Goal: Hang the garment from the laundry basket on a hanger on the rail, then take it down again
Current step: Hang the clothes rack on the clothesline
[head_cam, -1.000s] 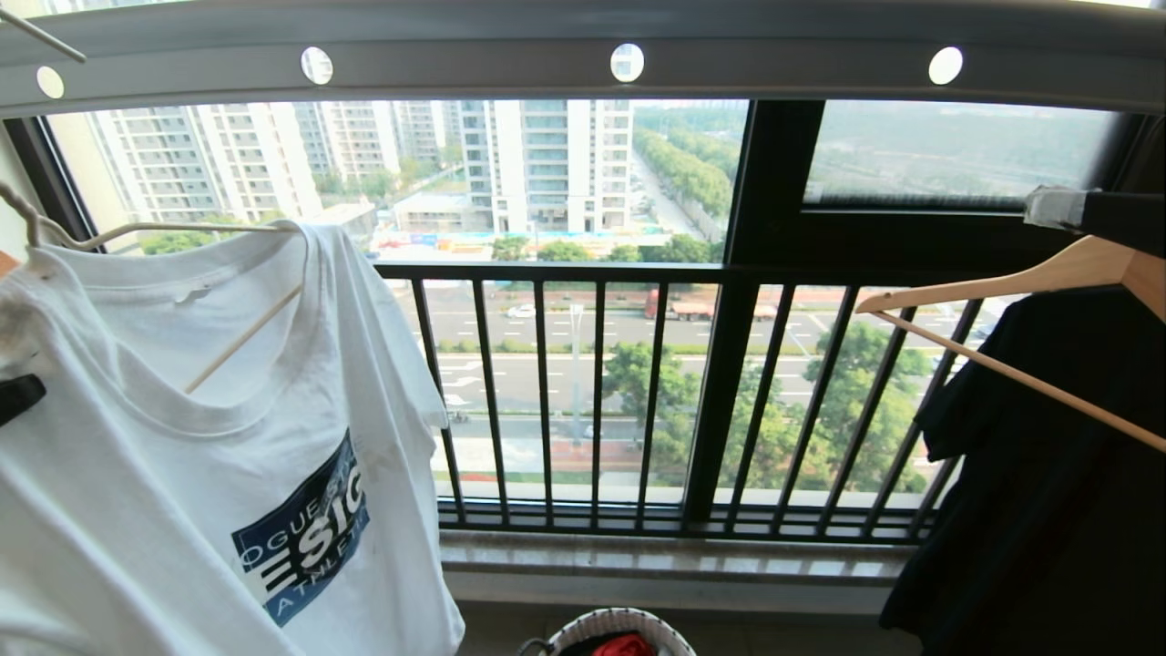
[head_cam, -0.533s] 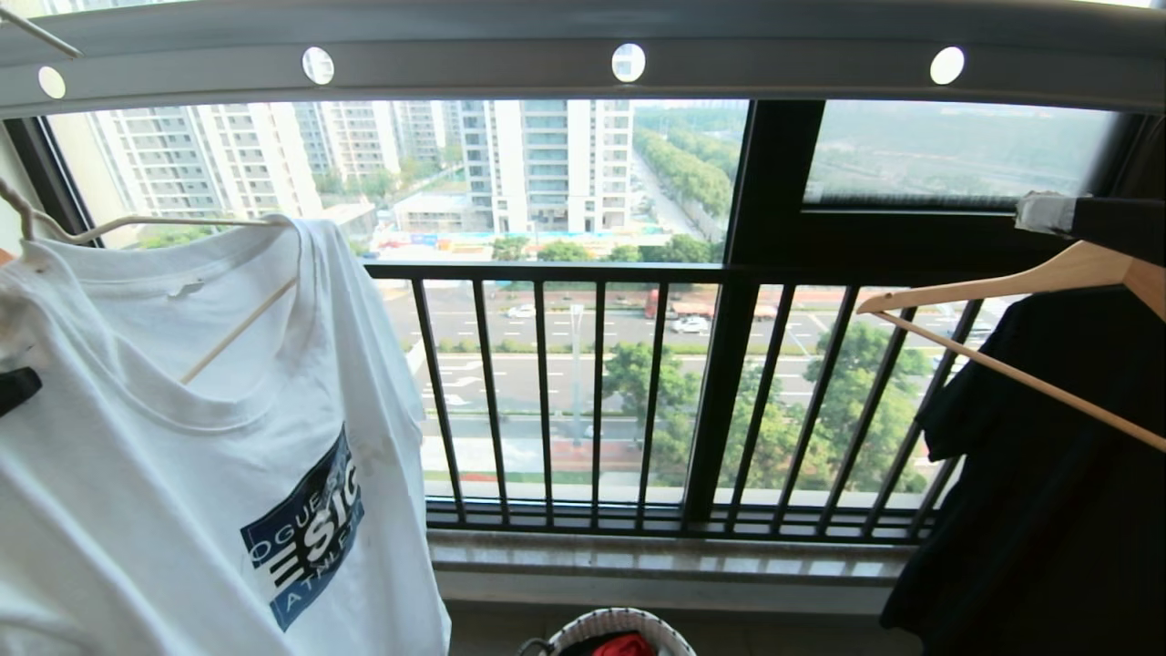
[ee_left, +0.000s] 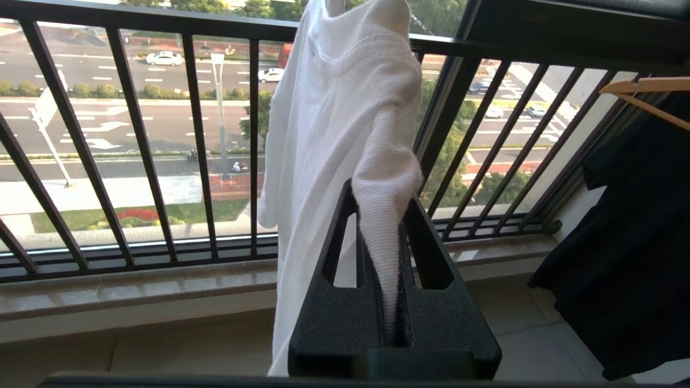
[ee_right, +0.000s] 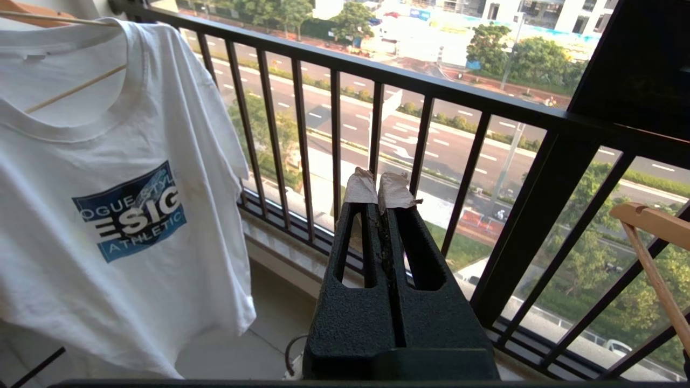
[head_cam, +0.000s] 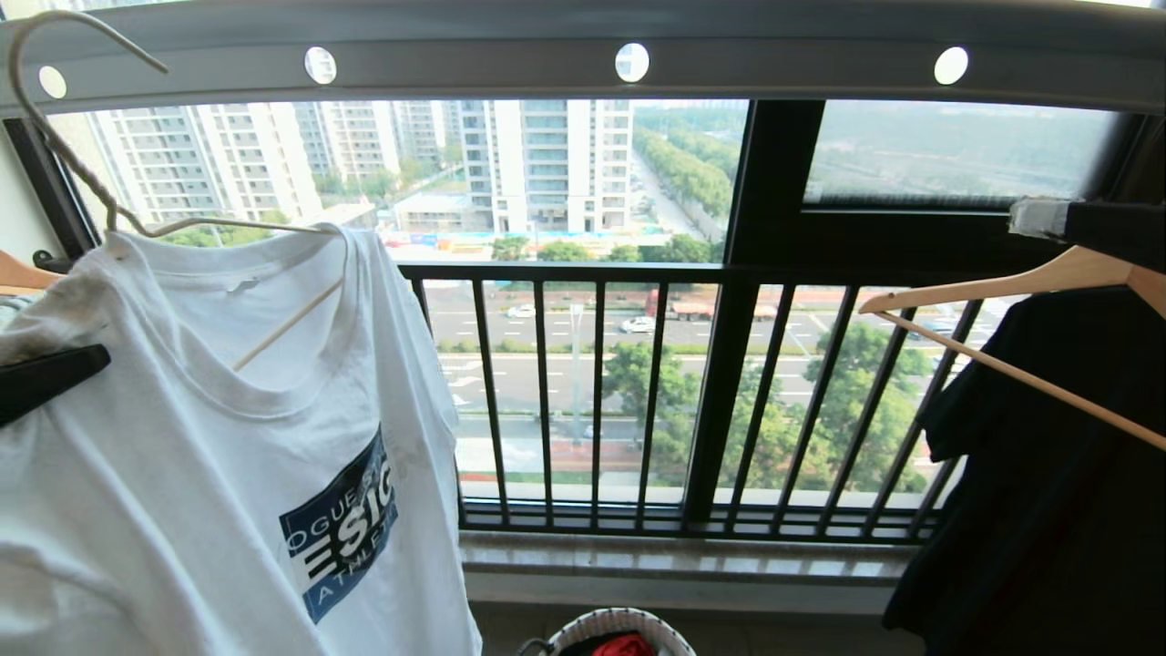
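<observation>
The garment, a white T-shirt with a dark blue chest print, hangs on the cream wire hanger at the left. The hanger's long hook curves up in front of the left end of the grey rail; I cannot tell if it rests on it. My left gripper is shut on a bunched fold of the garment at its shoulder, and one black finger shows at the left edge. My right gripper, shut and empty, is held at the right. The laundry basket sits on the floor below.
A wooden hanger with a black shirt hangs at the right. Another wooden hanger's end pokes in at the far left. The black window guard and stone sill run behind. A red cloth lies in the basket.
The garment and hanger have moved right with my left gripper. The hanger's hook has come into view in front of the rail's left end. The right gripper has stayed put.
</observation>
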Tool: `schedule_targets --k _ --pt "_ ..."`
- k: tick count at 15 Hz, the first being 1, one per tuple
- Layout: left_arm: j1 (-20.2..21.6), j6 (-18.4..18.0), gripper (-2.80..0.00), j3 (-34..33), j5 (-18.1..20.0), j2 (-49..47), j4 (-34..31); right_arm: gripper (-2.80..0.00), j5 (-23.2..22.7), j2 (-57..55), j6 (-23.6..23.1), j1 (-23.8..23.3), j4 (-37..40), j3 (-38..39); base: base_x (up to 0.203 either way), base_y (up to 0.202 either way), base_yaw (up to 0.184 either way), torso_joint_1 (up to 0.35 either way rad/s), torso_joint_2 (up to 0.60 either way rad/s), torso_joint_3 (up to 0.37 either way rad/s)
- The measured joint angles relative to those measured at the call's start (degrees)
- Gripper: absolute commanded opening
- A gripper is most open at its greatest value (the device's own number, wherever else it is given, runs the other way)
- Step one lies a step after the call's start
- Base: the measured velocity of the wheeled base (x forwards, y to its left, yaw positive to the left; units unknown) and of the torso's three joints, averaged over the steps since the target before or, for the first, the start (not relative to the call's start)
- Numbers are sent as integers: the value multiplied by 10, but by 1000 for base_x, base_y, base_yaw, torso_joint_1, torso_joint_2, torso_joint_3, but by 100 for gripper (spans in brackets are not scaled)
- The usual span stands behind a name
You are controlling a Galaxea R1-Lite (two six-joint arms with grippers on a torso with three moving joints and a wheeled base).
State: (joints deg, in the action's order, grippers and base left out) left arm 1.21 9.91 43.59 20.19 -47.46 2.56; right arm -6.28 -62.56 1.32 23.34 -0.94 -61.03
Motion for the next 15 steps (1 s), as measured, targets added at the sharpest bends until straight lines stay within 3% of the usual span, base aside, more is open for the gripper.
schedule_targets --k 6,15 --pt "-64 -11 -280 45 1 -73 1 -280 0 -7 0 -1 -1 0 0 0 0 0 0 0" --pt "-70 -20 -280 77 -35 -147 54 -280 0 -17 1 -4 -4 -2 0 0 0 0 0 0"
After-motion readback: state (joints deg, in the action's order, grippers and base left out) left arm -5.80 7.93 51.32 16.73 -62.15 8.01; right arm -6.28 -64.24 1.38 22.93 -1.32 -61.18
